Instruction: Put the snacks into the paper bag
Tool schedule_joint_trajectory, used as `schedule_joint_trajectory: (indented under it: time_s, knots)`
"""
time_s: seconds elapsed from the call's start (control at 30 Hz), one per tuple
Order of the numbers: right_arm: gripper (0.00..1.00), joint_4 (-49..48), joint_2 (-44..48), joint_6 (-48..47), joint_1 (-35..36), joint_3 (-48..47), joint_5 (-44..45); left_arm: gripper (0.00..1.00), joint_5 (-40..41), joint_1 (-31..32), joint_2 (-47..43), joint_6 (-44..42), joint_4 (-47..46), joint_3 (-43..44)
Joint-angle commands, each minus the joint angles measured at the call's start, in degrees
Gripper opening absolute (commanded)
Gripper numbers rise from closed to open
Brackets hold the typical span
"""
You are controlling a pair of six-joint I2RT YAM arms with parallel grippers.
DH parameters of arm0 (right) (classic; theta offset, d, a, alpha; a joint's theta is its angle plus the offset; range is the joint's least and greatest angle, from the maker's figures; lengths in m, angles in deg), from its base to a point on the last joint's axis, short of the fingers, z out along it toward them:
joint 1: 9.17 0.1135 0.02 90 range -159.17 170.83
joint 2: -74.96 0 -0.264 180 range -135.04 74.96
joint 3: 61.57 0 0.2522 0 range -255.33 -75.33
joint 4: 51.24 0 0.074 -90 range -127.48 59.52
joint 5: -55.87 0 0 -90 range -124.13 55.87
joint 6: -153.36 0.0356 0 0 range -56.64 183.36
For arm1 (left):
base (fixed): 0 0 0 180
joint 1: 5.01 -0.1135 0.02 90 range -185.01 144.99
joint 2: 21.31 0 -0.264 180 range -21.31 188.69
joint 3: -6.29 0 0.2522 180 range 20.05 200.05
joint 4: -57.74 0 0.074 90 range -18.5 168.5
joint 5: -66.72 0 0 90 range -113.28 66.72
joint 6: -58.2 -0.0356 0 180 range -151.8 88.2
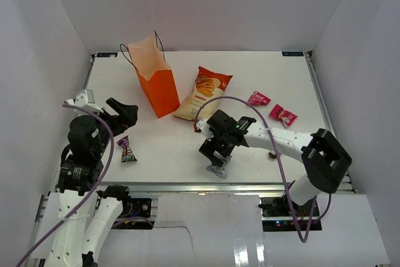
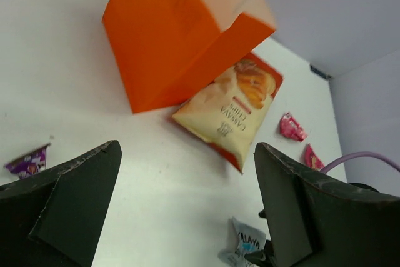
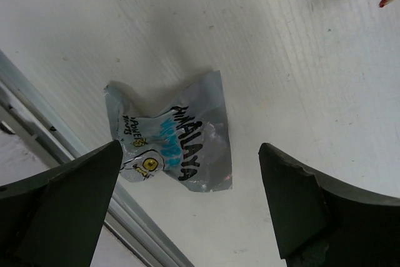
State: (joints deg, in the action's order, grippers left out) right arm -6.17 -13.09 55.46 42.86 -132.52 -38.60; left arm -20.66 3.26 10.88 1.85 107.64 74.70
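White table [image 1: 162,148], white walls: right gripper [image 1: 218,156] is spread right above the silvery-blue packet [image 1: 218,169] at the near edge.

Top: the right arm is much the nearer. The left gripper [image 1: 125,115] is spread and empty, facing the upright paper bag [image 1: 159,92] at back left. Count on the table: 1 chip bag [image 1: 205,92] just beside the paper bag, 2 pink packets [image 1: 258,98] [image 1: 284,115], 1 silvery-blue packet, 1 dark multicoloured packet [image 1: 127,149]. Left wrist: fingers wide, nothing between them. Right wrist: the packet lies flat between the open fingers, long axis diagonal and closer to the finger-to-finger line. A straight drop should do.
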Motion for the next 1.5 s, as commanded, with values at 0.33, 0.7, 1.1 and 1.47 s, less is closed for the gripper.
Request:
schedule_joint_trajectory:
  time_s: [0.33, 0.7, 1.1, 1.47]
  knots:
    - [0.90, 0.5, -9.4, 2.0, 4.0, 0.7, 8.0, 0.98, -0.2, -0.1, -3.4, 5.1, 4.3, -5.3]
    - [0.35, 0.2, -7.4, -0.1, 2.6, 0.4, 0.7, 0.98, -1.2, -0.1, -5.5, 8.3, 4.2, -11.0]
    - [0.08, 0.2, 3.2, -16.1, -5.8, -2.7, -16.3, 0.98, -1.5, -0.1, -5.2, 8.4, 4.2, -12.6]
    - [0.08, -9.7, -2.6, -26.8, -8.6, -45.6, -13.5, 0.98, -2.6, -0.1, -2.8, 9.8, 4.3, -14.0]
